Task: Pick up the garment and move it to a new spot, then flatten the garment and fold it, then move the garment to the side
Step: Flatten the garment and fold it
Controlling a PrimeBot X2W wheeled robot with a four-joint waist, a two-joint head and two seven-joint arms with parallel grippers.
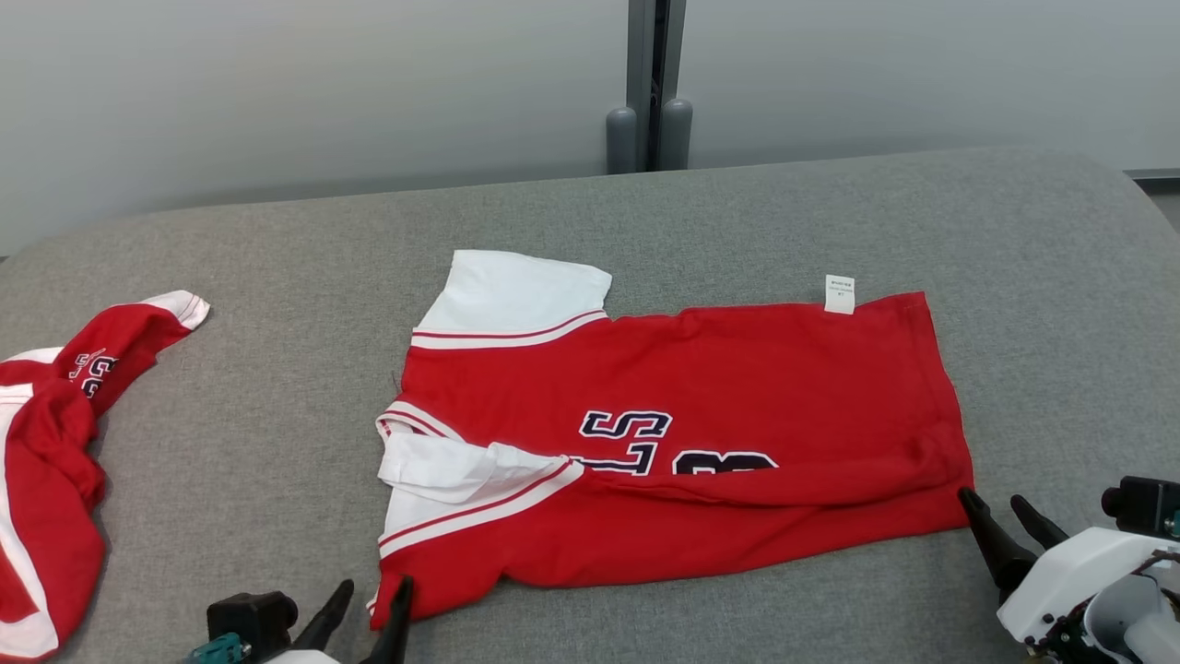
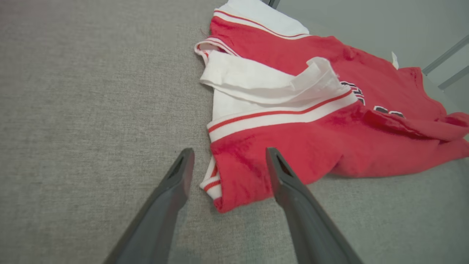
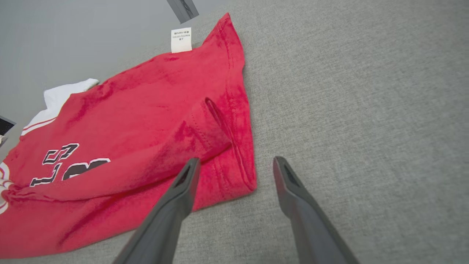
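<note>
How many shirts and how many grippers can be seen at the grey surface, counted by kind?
Red-and-white shirts: 2, the spread shirt and the crumpled shirt
Grippers: 2, the left gripper and the right gripper
Total: 4

Two red-and-white shirts lay on the one grey table point(image 1: 830, 212): the garment point(image 1: 737, 387) at the centre and a second shirt point(image 1: 46, 461) at nine o'clock. The garment bore one white label point(image 1: 839, 294) at its one o'clock edge. Two grippers were counted, the left gripper point(image 1: 376, 583) at seven o'clock and the right gripper point(image 1: 990, 496) at four o'clock, each with two dark jaws. Two rounded grey posts point(image 1: 621, 138) stood at twelve o'clock
</note>
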